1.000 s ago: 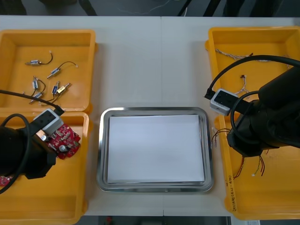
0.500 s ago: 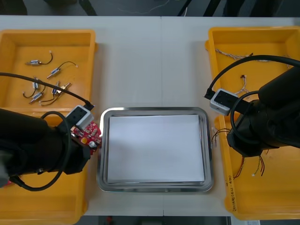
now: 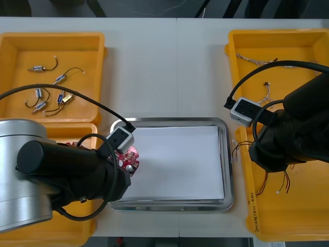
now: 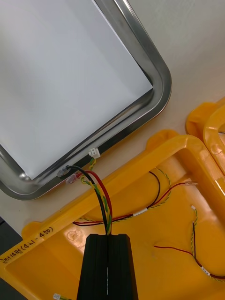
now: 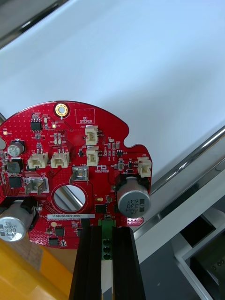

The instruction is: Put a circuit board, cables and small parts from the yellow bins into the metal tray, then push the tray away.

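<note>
Step in hand: delivering the board. Left gripper (image 5: pixel 106 230) is clamped on the edge of the round red circuit board (image 3: pixel 127 157), holding it over the left side of the metal tray (image 3: pixel 169 122). The tray is white inside with nothing in it yet.

Right gripper (image 4: pixel 108 238) is over the near right yellow bin (image 3: pixel 288 221), pinched on a red and yellow cable (image 4: pixel 101 197). The cable's ends reach past the bin rim toward the tray.

Next, as I judge it: carry the board further in, lower it, release it flat. The cable follows.

Red circuit board (image 3: pixel 128 158) over metal tray's (image 3: pixel 169 206) left edge — cables (image 4: pixel 101 197) across bin (image 4: pixel 154 145) rim
</note>
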